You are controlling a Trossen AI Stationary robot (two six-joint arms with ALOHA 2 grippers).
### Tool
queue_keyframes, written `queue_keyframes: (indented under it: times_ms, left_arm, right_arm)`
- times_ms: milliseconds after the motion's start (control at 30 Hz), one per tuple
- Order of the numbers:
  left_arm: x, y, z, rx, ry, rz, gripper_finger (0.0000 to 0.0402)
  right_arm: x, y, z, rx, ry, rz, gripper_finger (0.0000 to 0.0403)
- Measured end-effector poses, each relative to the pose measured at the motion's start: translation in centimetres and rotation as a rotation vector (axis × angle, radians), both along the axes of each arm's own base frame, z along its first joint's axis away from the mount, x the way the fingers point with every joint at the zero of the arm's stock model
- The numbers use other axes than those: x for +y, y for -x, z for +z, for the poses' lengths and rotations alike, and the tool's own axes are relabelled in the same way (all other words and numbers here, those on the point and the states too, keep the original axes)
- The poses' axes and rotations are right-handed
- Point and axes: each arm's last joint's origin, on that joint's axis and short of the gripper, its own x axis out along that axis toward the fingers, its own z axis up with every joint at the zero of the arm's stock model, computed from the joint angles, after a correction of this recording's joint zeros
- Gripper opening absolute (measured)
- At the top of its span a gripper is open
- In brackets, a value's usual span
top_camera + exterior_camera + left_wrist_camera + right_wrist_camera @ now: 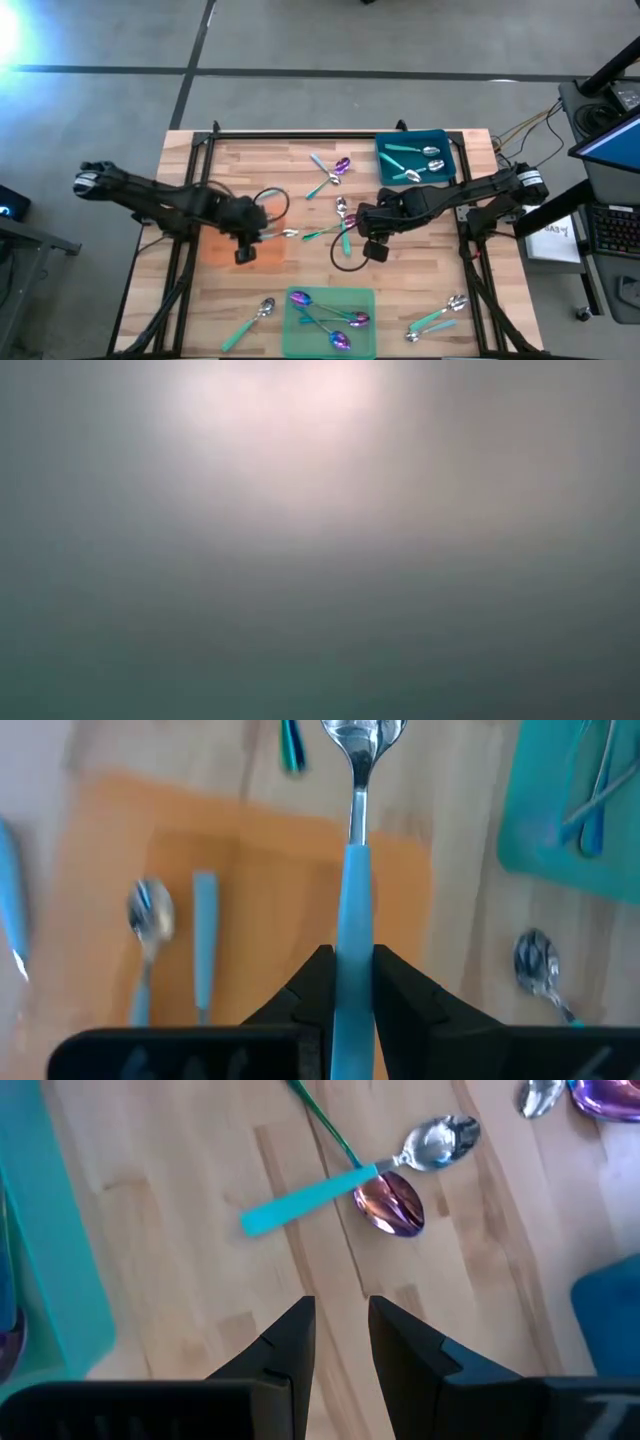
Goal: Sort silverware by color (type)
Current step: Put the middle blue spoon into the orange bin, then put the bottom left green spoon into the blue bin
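My left gripper (247,243) (350,970) hovers over the orange mat (215,250) and is shut on a silver-headed spoon (289,233) with a pale blue handle. Two more blue-handled utensils (150,915) lie on that mat. My right gripper (372,240) (340,1325) is open above bare wood at mid-table and touches nothing. Ahead of it lie a silver spoon with a teal handle (438,1142) and a purple-headed spoon (390,1204), its head resting against the teal handle. The low view shows only haze. My left gripper pinches the spoon's pale blue handle (352,910) between its two fingers (400,990). The spoon runs straight out ahead of the fingers, its silver head (362,735) pointing toward the table's right. The handle's free end is out of view behind the fingers, toward the gripper's base.
A teal bin (445,140) at the far right holds silver spoons. A green mat (365,298) at the near edge holds purple-headed spoons. Loose spoons lie near the far middle (330,175), near left (262,310) and near right (440,315). A cable loops behind my left gripper.
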Motion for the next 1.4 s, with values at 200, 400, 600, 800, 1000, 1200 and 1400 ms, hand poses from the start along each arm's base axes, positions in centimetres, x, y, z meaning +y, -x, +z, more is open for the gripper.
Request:
queue_keyframes:
  times_ms: [200, 400, 600, 800, 1000, 1200, 1400]
  left_arm:
    - [-0.3, 1.3, -2.2, 0.071, 0.027, 0.072, 0.0055]
    - [-0.5, 1.5, -3.6, 0.156, 0.119, 0.118, 0.0109]
    - [-1.3, 1.1, -2.7, 0.158, 0.226, 0.055, 0.0146]
    - [-4.0, 1.0, -0.3, 0.11, 0.305, -0.014, 0.0147]
    - [-8.5, 1.5, 0.3, 0.054, 0.391, 0.01, 0.0141]
    - [-12.5, 2.4, -0.9, 0.056, 0.399, 0.072, 0.0141]
    - [-15.5, 2.8, -3.5, 0.144, 0.39, 0.154, 0.0141]
  right_arm:
    - [0.0, 0.0, 0.0, -0.004, -0.001, 0.0, 0.0086]
    - [0.0, 0.0, 0.0, -0.004, -0.004, -0.006, 0.0086]
    - [0.0, 0.0, 0.0, -0.004, -0.004, -0.007, 0.0086]
    - [0.0, 0.0, 0.0, -0.003, -0.003, -0.005, 0.0086]
    - [0.0, 0.0, 0.0, -0.003, 0.0, 0.003, 0.0086]
    - [0.0, -0.1, 0.0, -0.007, -0.003, -0.004, 0.0086]
    - [0.0, -0.2, 0.1, -0.026, -0.03, -0.069, 0.0086]
